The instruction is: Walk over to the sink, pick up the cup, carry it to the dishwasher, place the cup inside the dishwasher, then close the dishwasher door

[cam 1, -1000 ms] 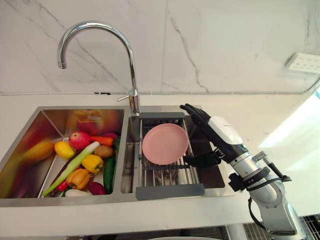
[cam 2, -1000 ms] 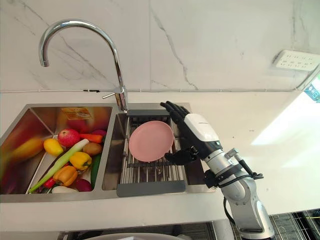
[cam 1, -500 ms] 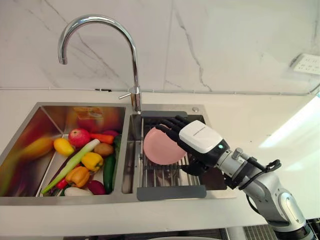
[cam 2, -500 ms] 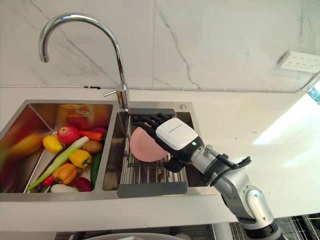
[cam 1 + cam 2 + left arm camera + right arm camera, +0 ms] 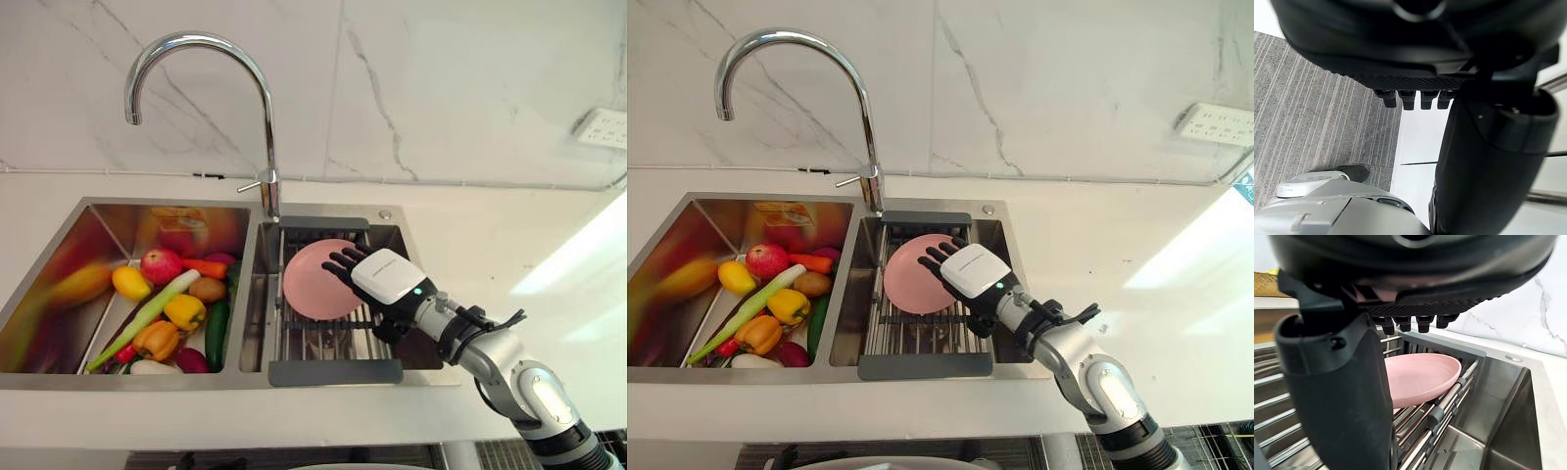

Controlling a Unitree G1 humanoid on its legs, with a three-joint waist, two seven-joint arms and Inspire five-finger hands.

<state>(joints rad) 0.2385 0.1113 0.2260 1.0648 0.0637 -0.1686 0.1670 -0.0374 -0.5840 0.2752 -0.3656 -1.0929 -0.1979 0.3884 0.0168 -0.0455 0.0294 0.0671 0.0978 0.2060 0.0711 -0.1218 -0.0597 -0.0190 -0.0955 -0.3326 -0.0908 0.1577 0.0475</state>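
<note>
A pink plate (image 5: pixel 312 289) lies tilted on the grey drain rack (image 5: pixel 333 371) in the sink's right basin. My right hand (image 5: pixel 384 276) hovers low over the plate's right part, fingers straight and spread toward its middle, holding nothing. In the right wrist view the plate (image 5: pixel 1420 377) sits just past the straight fingers (image 5: pixel 1400 323), with the thumb (image 5: pixel 1337 382) beside them. I cannot tell whether the fingers touch the plate. My left hand (image 5: pixel 1488 161) hangs over grey floor, fingers relaxed, empty.
The left basin (image 5: pixel 59 264) holds several vegetables and fruit (image 5: pixel 167 308). A tall curved faucet (image 5: pixel 263 117) stands behind the divider between the basins. White counter (image 5: pixel 509 255) stretches to the right, with a wall socket (image 5: pixel 602 127) above it. Marble wall behind.
My right hand swung from the plate's right side to above it, then sank lower over the rack. The plate has not moved. The camera shifted slightly.
</note>
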